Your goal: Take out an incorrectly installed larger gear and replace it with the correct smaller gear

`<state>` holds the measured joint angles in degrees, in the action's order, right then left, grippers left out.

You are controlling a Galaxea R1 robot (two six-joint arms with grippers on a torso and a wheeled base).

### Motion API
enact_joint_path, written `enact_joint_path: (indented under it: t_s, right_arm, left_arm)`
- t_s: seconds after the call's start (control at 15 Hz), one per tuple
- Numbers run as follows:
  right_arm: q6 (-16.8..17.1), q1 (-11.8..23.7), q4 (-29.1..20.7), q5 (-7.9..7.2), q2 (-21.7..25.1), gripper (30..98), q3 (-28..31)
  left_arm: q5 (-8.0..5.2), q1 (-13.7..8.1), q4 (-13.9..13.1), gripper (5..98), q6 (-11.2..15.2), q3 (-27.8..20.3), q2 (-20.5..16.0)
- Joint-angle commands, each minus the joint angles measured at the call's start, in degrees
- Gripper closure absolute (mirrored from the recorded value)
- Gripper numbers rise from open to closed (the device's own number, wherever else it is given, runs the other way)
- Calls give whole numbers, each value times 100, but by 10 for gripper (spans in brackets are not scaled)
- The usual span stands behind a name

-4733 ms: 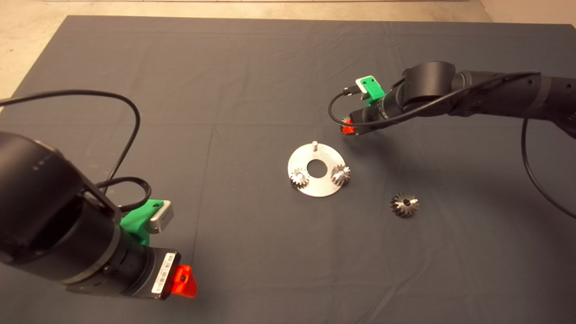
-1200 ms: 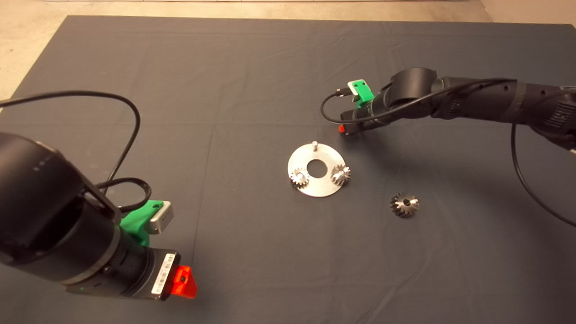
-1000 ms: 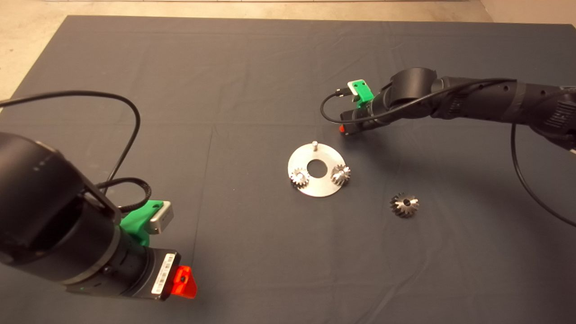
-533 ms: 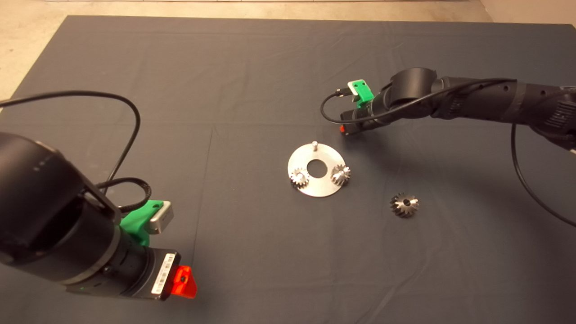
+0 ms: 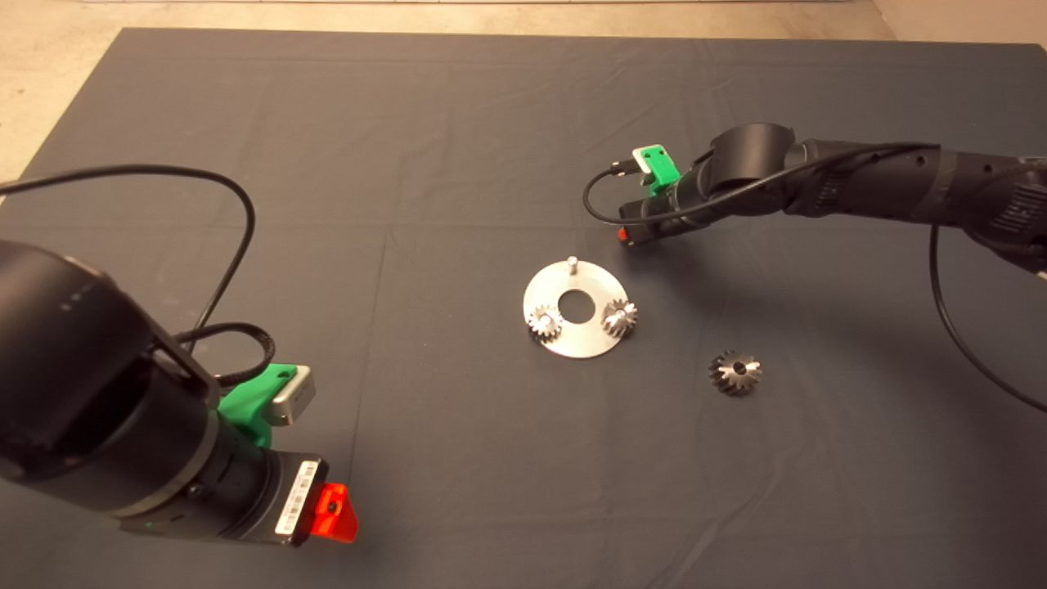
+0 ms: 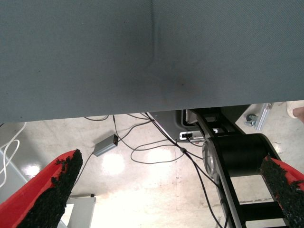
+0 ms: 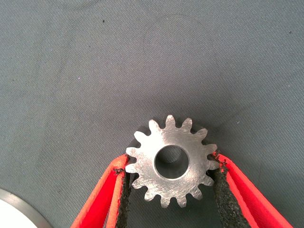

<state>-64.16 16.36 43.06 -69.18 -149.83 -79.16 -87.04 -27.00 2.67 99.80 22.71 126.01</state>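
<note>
Your right gripper (image 7: 171, 183) grips the small gear (image 7: 172, 162) by its tooth tips; it may slip. Left gripper (image 6: 166, 190) hangs wide open, idle.

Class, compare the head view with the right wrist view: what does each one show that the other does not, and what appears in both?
Only the head view shows the larger gear lying on the mat, two silver gears on the round plate, its bare pin and the parked left pincer.
Only the right wrist view shows the smaller gear gripped between the red fingers.
Both show the right pincer, mat and plate edge.
</note>
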Motion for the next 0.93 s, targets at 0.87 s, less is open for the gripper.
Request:
enact_joint_path:
  t_s: [0.87]
  right_arm:
    - [360,579,63,-52,271,892,564]
  left_arm:
    - [-59,-34,-21,61,-5,-128,-10]
